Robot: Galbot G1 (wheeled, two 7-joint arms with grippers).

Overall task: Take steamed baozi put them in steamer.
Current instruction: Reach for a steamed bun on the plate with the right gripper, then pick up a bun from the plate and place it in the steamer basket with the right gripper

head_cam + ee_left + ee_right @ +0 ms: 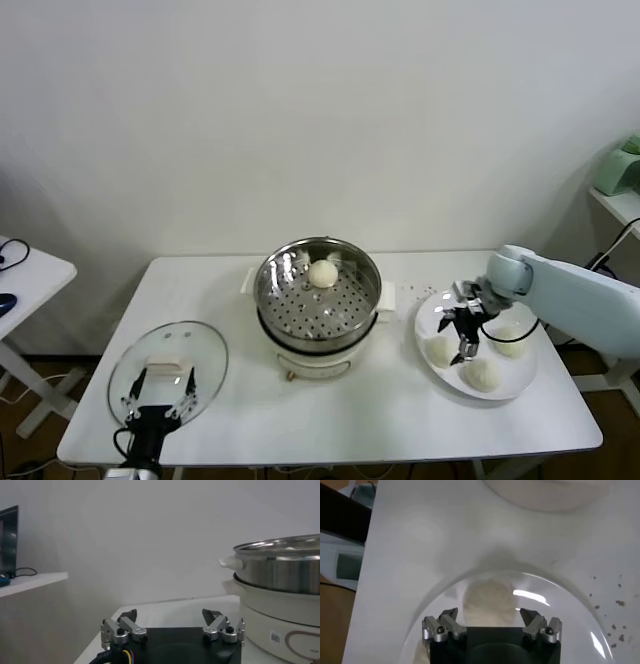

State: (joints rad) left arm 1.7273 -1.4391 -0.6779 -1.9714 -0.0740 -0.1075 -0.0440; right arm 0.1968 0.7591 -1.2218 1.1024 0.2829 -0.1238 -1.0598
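Pale mint-grey right arm [575,295] with smooth rounded shell segments, black right gripper [466,325] with silver metal finger links and dark screws, black left gripper [160,392] block with silver finger brackets, black tips, red and yellow wires at its base

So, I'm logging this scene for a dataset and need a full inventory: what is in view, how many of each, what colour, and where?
Round cream-white dough buns: four; one in the steamer basket, three on the plate.
Round stainless-steel steamer basket: one, shiny, on a white cooker base at table centre.
Round white plate: one, on the table's right side.
Flat round glass lid: one, clear, on the table's front left.
White table: one, rectangular, holds everything.
White side table: one, far left.
Right gripper: open, over the plate above a bun.
Left gripper: open, parked over the lid.
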